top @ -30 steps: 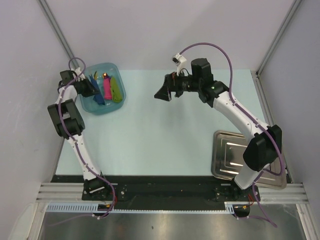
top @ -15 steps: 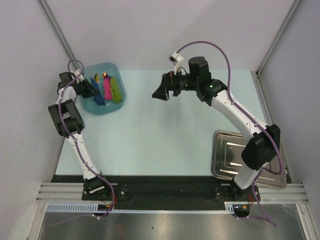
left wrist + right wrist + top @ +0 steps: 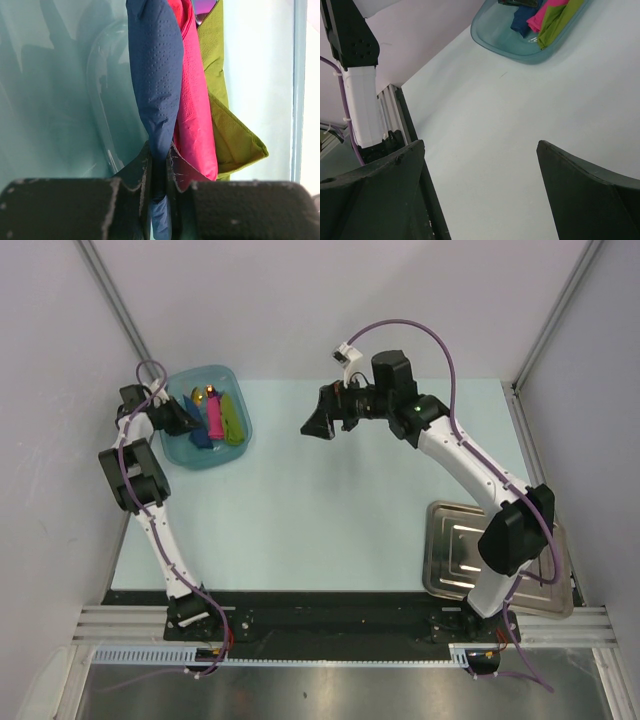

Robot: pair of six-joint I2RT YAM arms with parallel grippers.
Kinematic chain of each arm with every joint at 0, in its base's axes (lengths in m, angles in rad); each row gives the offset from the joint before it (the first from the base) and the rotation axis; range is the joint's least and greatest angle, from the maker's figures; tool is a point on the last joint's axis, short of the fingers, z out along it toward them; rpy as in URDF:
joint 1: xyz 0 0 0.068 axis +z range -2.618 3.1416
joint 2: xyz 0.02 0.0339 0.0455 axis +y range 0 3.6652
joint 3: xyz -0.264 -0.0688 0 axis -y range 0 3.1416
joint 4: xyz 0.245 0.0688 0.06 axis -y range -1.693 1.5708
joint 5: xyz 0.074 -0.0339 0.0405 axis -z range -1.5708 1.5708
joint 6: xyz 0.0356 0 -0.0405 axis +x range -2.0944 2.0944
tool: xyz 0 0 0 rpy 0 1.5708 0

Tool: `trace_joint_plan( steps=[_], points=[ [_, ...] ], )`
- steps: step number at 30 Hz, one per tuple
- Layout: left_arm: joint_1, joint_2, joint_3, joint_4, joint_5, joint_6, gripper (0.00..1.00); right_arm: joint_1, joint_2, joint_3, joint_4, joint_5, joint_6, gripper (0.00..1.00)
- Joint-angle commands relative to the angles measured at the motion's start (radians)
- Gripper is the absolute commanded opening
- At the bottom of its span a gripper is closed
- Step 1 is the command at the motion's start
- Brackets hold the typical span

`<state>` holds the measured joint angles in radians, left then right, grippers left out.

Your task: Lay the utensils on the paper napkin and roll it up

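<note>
Paper napkin [image 3: 155,85], navy, is pinched across its middle in the left jaws inside the teal tub [image 3: 246,430] at the far-left corner of the counter [image 3: 330,510], so open the left jaws and leave it beside the pink napkin [image 3: 192,115], while the right jaws gape empty.

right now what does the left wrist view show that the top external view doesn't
Only left wrist: the left gripper pinched shut on the paper napkin, seen close up. Only top external: the right gripper above the table, and the steel tray. Both: the teal tub holding the pink napkin and the lime-green napkin.
</note>
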<state>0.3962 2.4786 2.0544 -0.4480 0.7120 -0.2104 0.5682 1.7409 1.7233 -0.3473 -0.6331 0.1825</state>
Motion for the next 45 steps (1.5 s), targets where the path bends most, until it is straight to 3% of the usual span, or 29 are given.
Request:
trace_joint_plan(
  steps=[1, 12, 17, 28, 29, 32, 45],
  points=[
    [0.009, 0.019, 0.038, -0.032, 0.006, -0.007, 0.06, 0.007, 0.003, 0.053, 0.001, 0.006, -0.014, 1.00],
    [0.012, 0.023, 0.038, -0.112, 0.004, 0.023, 0.09, 0.009, 0.006, 0.061, -0.002, 0.006, -0.014, 1.00],
    [0.016, 0.017, 0.035, -0.127, -0.014, 0.025, 0.28, 0.009, 0.011, 0.070, -0.004, 0.000, -0.012, 1.00],
    [0.018, -0.036, 0.043, -0.141, -0.081, 0.031, 0.38, 0.007, 0.011, 0.071, 0.004, -0.010, -0.009, 1.00],
    [0.018, -0.041, 0.041, -0.143, -0.089, 0.029, 0.49, 0.007, 0.011, 0.071, 0.004, -0.010, -0.009, 1.00],
    [0.016, -0.055, 0.038, -0.143, -0.098, 0.034, 0.55, 0.009, 0.011, 0.071, 0.005, -0.011, -0.009, 1.00],
    [0.012, -0.159, -0.036, -0.086, -0.189, 0.032, 0.62, 0.009, 0.006, 0.071, 0.011, -0.030, -0.018, 1.00]
  ],
)
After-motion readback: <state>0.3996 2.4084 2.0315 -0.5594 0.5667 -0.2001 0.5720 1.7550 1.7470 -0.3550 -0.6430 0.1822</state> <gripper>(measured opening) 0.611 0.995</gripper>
